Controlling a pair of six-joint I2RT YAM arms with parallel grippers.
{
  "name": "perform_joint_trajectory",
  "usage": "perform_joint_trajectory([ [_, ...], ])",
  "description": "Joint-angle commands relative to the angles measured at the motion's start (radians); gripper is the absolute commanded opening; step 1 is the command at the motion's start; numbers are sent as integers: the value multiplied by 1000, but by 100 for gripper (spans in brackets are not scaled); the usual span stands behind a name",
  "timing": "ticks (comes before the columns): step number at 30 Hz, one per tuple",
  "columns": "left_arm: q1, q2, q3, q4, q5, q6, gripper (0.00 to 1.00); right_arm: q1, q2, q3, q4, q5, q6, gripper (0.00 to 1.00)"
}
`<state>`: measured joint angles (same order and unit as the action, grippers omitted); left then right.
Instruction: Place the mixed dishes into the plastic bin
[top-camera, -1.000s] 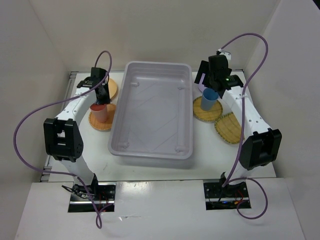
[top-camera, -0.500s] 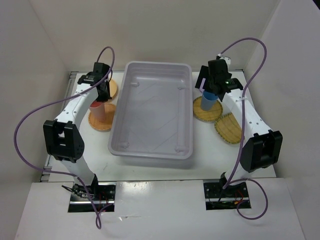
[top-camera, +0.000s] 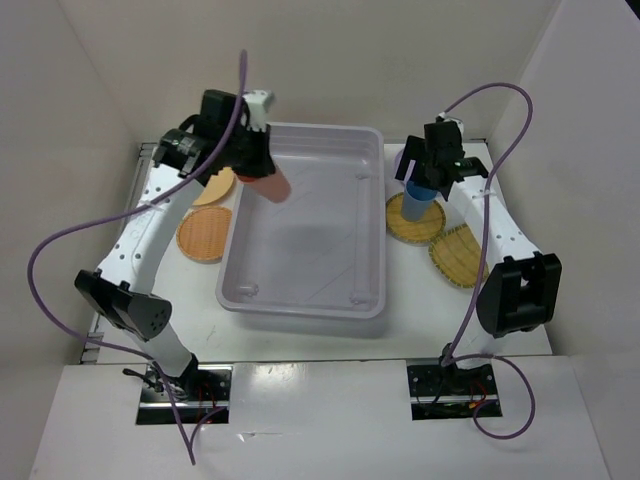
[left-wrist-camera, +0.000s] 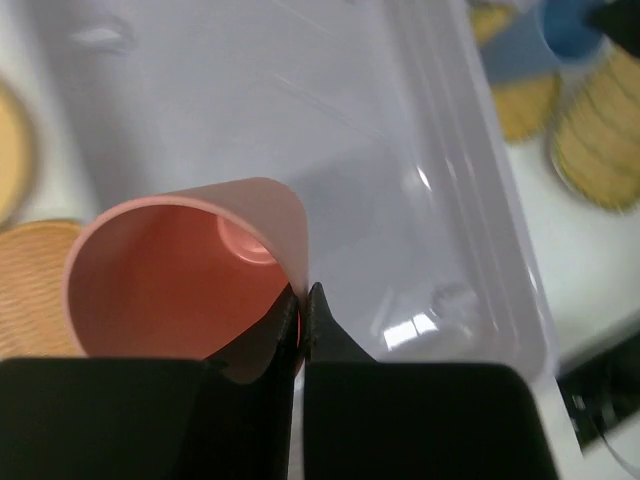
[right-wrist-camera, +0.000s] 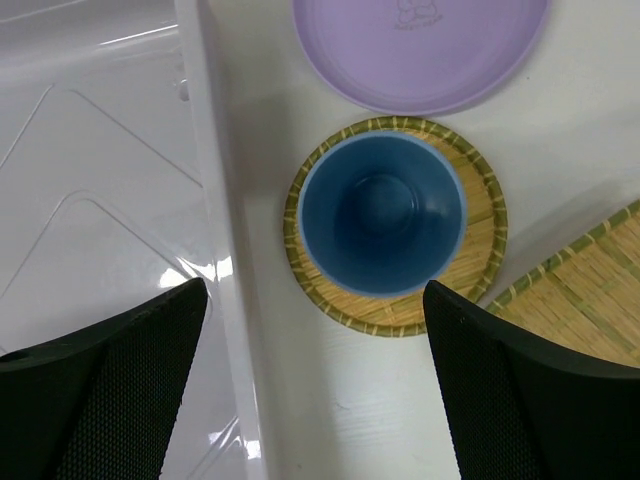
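Observation:
My left gripper is shut on the rim of the salmon-pink cup and holds it tilted above the far left of the plastic bin. In the left wrist view my gripper pinches the cup's wall over the bin's floor. My right gripper is open, above the blue cup. In the right wrist view the blue cup stands upright on a round yellow woven plate, apart from my fingers. The lavender plate lies beyond it.
Two orange-tan round plates lie left of the bin. A second yellow woven plate lies at the right, also seen in the right wrist view. White walls enclose the table on three sides.
My left gripper has lifted the salmon-pink cup off the orange-tan plate and carried it right, over the bin. My right gripper has shifted slightly over the blue cup.

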<state>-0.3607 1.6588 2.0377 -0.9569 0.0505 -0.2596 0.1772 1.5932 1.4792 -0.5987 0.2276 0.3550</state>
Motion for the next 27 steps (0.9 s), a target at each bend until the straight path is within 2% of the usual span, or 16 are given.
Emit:
perform_joint_trajectory([
  [1, -94, 45, -65, 24, 196, 11, 0, -39, 45, 6, 70, -86, -14, 92],
  [4, -202, 64, -106, 46, 143, -9, 0, -48, 86, 35, 70, -106, -14, 91],
  [7, -314, 87, -128, 46, 10, -9, 0, -48, 116, 59, 70, -116, -14, 90],
  [13, -460, 96, -227, 95, -184, 3, 0, -48, 172, 90, 79, -126, -5, 90],
  [16, -503, 96, -270, 127, -230, 25, 0, -48, 183, 110, 88, -126, -5, 90],
  [27, -626, 116, -379, 268, -251, 54, 0, -48, 257, 141, 88, -117, -5, 90],
])
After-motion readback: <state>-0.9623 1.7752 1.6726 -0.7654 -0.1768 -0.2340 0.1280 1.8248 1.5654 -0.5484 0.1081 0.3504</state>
